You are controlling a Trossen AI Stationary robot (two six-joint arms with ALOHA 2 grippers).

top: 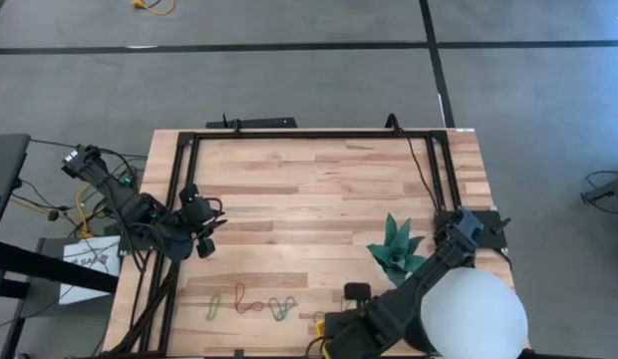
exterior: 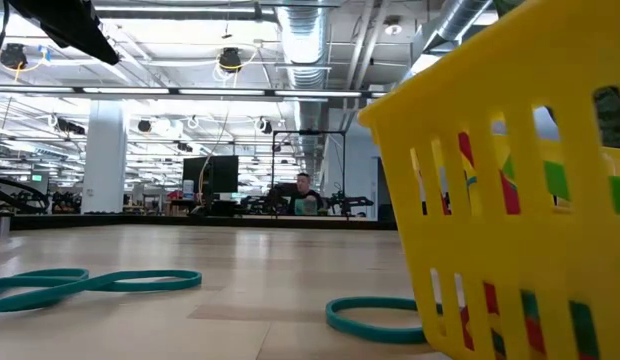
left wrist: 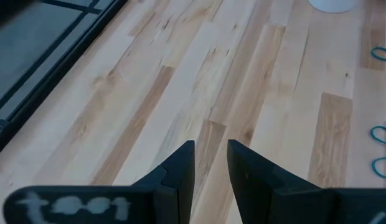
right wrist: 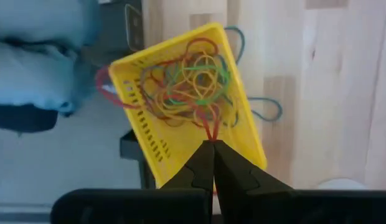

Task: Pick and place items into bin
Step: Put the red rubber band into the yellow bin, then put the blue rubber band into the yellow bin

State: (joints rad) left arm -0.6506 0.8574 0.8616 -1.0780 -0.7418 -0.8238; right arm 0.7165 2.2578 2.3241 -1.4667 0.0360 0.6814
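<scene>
1. Right wrist view: right gripper (right wrist: 211, 144) pinched shut on a red band (right wrist: 209, 126), tips meeting just over the yellow tray (right wrist: 152, 146); band trails from the tips down into the tangle in the tray.
2. Same view: tray slotted along its walls, piled with a heap of loops (right wrist: 190, 84) in red, green, yellow and blue, too tangled to count; one red loop (right wrist: 108, 89) hanging over a wall; two teal loops (right wrist: 266, 109) on the wood just beside the tray.
3. Left wrist view: left gripper (left wrist: 211, 163) with fingers a narrow gap apart, holding nothing, touching nothing, hovering over bare planks; three teal loop ends (left wrist: 381, 132) at the right edge of the view (left wrist: 180, 74).
4. High view: left gripper (top: 202, 227) near the table's left edge, well apart from the tray; right arm reaching in at the near right corner, tray itself hidden under it.
5. High view, counted: three loose bands on the near planks, one green (top: 214, 306), one red (top: 246, 299), one green-blue (top: 281, 308); one teal paper star (top: 395, 249); one white ball (top: 473, 315).
6. Low view: yellow tray wall (exterior: 460, 150) close at the right, coloured bands showing through its slots; two teal bands flat on the wood, one (exterior: 90, 282) at the left, one (exterior: 375, 318) touching the tray's foot.
</scene>
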